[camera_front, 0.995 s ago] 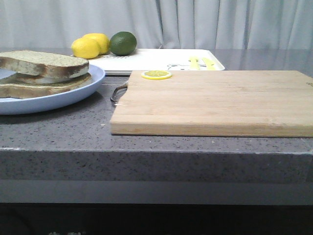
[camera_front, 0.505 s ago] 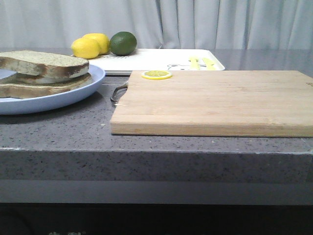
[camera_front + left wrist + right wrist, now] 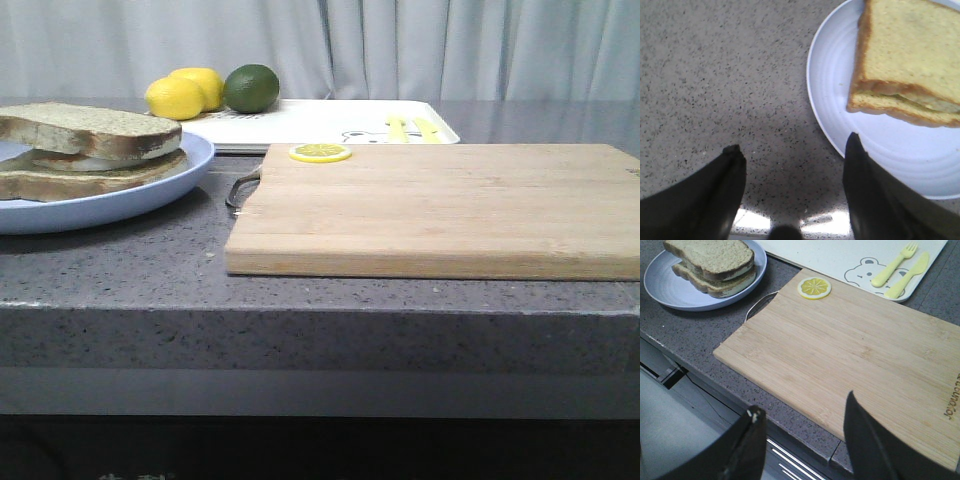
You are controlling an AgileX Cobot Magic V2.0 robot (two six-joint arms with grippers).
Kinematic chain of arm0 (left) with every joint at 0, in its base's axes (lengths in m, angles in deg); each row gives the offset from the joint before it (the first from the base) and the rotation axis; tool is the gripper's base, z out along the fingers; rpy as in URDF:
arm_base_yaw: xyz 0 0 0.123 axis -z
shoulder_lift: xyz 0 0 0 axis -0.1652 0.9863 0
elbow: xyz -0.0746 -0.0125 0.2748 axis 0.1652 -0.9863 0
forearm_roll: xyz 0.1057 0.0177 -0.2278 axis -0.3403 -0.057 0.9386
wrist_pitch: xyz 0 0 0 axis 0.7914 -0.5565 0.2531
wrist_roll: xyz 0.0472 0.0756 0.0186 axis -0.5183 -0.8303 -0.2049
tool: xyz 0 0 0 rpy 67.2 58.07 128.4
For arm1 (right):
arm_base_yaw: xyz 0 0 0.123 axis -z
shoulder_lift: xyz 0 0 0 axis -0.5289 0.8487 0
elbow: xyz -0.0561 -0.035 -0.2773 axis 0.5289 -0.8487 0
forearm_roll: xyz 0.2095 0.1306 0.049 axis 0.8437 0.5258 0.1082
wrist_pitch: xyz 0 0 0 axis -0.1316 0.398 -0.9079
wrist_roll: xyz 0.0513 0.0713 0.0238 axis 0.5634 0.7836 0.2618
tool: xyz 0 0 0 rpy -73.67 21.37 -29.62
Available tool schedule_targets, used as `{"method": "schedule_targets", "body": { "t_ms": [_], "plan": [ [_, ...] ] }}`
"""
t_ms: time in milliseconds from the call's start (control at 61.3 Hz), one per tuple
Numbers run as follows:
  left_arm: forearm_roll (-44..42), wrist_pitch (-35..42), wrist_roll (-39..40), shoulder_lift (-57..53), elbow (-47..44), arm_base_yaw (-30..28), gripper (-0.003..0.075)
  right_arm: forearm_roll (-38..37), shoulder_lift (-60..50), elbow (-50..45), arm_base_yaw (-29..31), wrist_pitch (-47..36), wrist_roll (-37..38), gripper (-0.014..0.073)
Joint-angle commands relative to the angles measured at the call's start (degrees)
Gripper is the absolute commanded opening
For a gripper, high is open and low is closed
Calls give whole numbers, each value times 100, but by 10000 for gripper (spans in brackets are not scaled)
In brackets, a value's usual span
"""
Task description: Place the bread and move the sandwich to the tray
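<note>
A wooden cutting board (image 3: 440, 205) bears a lemon slice (image 3: 320, 153); 2 lemons (image 3: 185, 93) and a lime (image 3: 251, 88) behind.

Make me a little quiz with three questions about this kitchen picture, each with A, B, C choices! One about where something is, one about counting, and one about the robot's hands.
1. Where is the lemon slice?
A. on the plate
B. on a corner of the cutting board
C. on the tray

2. How many whole round fruits sit at the back by the tray?
A. one
B. three
C. five

3. How is the left end effector?
A. open, holding nothing
B. shut on the bread
C. shut on a fork

Answers:
1. B, the right wrist view shows the slice on the board's corner nearest the tray.
2. B, the front view shows two lemons and one lime.
3. A, its fingers stand apart over the counter beside the plate, with nothing between them.
</note>
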Motion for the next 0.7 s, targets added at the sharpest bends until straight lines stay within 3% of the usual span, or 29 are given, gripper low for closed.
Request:
{"method": "schedule_targets", "body": {
  "t_ms": [0, 228, 457, 685],
  "plan": [
    [289, -66, -56, 397, 510, -226, 418, -27, -18, 135, 30, -367, -3, 383],
    [720, -273, -266, 1507, 969, -411, 417, -27, -18, 135, 30, -367, -3, 383],
    [1706, -335, -909, 2325, 1154, -411, 417, -27, -18, 135, 30, -367, -3, 383],
    [1877, -313, -1009, 2713, 1177, -411, 417, -27, -18, 135, 30, -367, -3, 383]
  ]
}}
